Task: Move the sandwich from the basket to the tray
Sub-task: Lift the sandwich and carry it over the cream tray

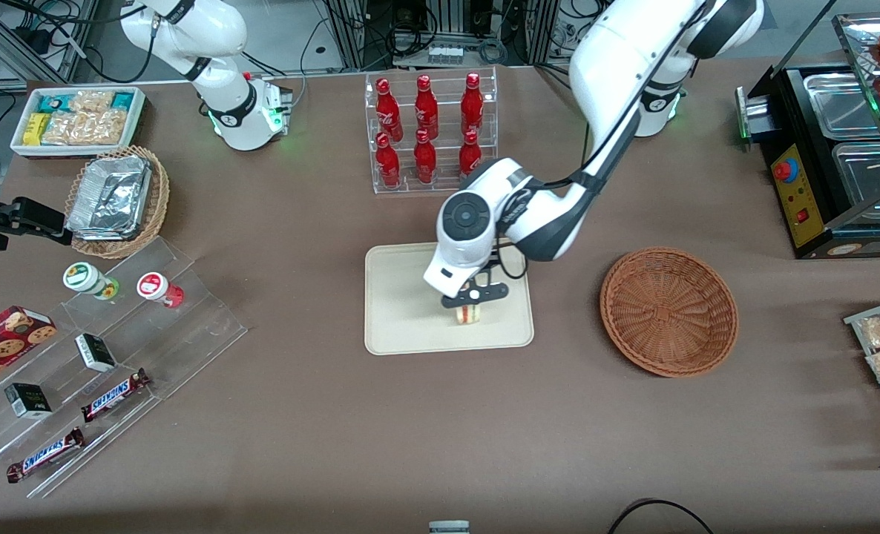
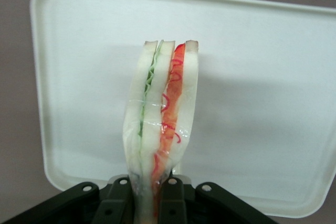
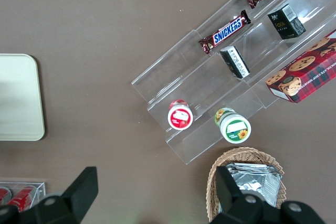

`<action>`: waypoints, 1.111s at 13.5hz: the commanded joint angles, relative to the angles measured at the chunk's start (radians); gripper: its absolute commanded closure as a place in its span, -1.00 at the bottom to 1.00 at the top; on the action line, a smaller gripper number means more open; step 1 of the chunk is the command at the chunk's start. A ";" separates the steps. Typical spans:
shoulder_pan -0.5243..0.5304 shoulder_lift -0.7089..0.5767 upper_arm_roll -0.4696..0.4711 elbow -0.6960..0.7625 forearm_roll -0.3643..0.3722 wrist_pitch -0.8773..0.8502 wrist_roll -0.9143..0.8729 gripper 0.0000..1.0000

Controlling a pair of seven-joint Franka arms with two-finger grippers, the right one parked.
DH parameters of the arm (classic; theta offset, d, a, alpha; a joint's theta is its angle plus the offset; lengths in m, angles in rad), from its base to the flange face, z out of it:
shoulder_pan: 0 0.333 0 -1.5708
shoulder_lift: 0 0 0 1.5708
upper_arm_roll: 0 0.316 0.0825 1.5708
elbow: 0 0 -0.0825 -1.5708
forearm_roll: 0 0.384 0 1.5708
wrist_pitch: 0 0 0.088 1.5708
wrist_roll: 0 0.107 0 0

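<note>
The gripper (image 1: 471, 299) pinches the sandwich (image 2: 160, 124) tight, directly above the tray (image 1: 403, 297); the basket (image 1: 668, 311) sits well apart.

The gripper (image 1: 472, 298) hangs over the tray (image 1: 403, 304), fingers (image 2: 172, 201) clamped on the sandwich (image 1: 467, 314). Bare tray surface surrounds the sandwich. Open counter (image 1: 566, 311) separates tray and basket (image 1: 668, 310). The bottle rack (image 1: 431, 132) stands farther from the front camera.

Woven wicker basket (image 1: 668, 311), smooth matt plastic tray (image 1: 403, 297), film-wrapped glossy sandwich (image 2: 160, 124)
</note>
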 commanded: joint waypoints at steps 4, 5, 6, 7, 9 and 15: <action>-0.044 0.095 0.009 0.113 0.006 -0.016 0.041 1.00; -0.044 0.100 0.011 0.115 0.006 -0.016 0.036 1.00; -0.042 0.105 0.011 0.116 0.004 -0.016 0.015 1.00; -0.042 0.114 0.011 0.123 0.004 -0.015 -0.013 1.00; -0.042 0.129 0.011 0.139 0.004 -0.016 -0.086 1.00; -0.044 0.149 0.011 0.144 0.006 -0.013 -0.102 0.44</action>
